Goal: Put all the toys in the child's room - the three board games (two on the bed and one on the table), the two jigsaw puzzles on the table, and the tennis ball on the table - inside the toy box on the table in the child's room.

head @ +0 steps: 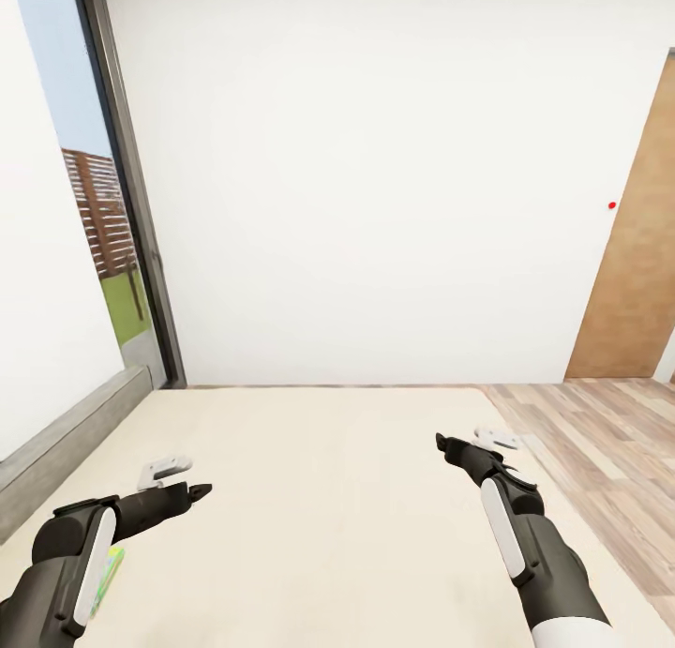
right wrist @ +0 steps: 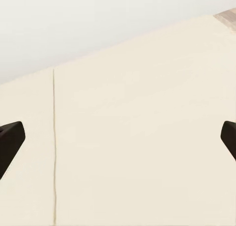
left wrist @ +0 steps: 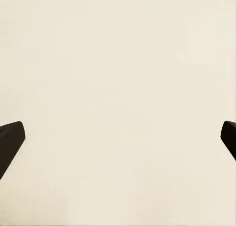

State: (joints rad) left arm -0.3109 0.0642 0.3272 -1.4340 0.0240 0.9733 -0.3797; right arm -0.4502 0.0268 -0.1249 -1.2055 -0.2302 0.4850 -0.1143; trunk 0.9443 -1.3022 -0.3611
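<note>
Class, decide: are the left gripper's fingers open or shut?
Open. In the left wrist view the left gripper has its two dark fingertips at opposite edges, with bare cream bed between.

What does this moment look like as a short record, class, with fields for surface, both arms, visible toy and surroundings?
surface: cream bed with a grey frame along its window side
left gripper: jaws apart, empty, over bare mattress
right gripper: jaws apart, empty, over the mattress near its seam
visible toy: green-edged flat item lying on the bed, mostly hidden under the left arm; kind unclear
surroundings: white wall, dark-framed window, wooden door, plank floor
</note>
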